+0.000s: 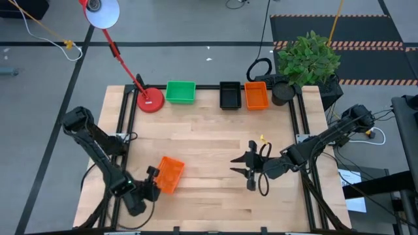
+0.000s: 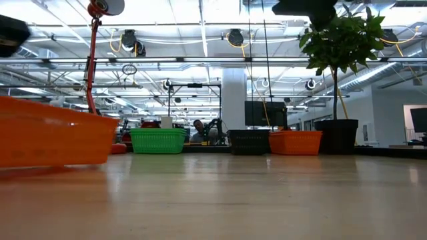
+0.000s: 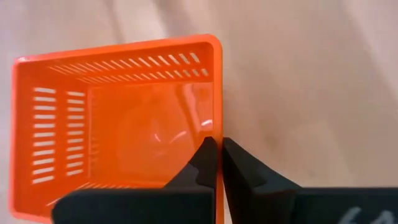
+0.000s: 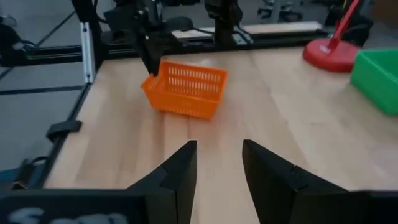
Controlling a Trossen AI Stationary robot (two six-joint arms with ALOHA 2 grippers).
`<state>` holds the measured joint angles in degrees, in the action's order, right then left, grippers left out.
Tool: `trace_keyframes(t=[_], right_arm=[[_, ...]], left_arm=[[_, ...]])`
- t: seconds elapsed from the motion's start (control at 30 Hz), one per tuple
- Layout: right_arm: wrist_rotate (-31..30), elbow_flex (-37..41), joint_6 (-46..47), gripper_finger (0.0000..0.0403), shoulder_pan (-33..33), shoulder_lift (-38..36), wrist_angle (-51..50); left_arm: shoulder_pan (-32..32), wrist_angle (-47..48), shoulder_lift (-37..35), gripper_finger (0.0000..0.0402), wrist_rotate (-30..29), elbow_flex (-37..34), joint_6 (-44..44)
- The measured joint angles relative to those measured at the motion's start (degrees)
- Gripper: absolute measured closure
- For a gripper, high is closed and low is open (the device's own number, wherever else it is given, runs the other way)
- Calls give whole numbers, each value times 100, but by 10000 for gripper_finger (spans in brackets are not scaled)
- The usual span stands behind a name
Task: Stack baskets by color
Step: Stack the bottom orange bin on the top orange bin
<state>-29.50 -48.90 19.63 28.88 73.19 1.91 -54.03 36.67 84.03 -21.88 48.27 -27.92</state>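
An orange basket (image 1: 171, 175) with slotted walls sits at the table's near left; it looks tilted in the right wrist view (image 4: 186, 91). My left gripper (image 1: 154, 180) is shut on one of its walls. My right gripper (image 1: 251, 171) hangs open over the table's near right, with nothing between its fingers (image 4: 217, 165). Along the far edge rest a green basket (image 1: 181, 91), a black basket (image 1: 230, 95) and a second orange basket (image 1: 256, 96), each on its bottom. My left gripper pinches one wall of the orange basket at its rim (image 3: 217, 134), one finger inside the basket and one outside. The fingers slant down from the table's near left corner. The basket is tilted in the hold; I cannot tell whether any part of it rests on the table.
A red lamp base (image 1: 150, 100) stands left of the green basket, its arm rising over the far left. A potted plant (image 1: 307, 59) stands at the far right corner. Bare wood lies between the far row and both grippers.
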Motion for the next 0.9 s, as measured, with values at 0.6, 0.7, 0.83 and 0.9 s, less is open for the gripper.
trace_keyframes(t=[0.6, 0.7, 0.83, 0.9], right_arm=[[-374, -2923, -1450, 277, -58, 2738, -845], [-363, -3135, -1494, 277, -104, 3013, -846], [-352, -3151, -1298, 277, -215, 3132, -842], [-354, -3152, -1227, 277, -266, 3145, -820]], left_arm=[[1858, 36, -2, 397, -851, 1053, 1825], [2032, -72, -4, 393, -923, 1225, 2061], [2168, -121, -4, 397, -980, 1248, 2232], [2214, -144, -3, 397, -993, 1239, 2233]])
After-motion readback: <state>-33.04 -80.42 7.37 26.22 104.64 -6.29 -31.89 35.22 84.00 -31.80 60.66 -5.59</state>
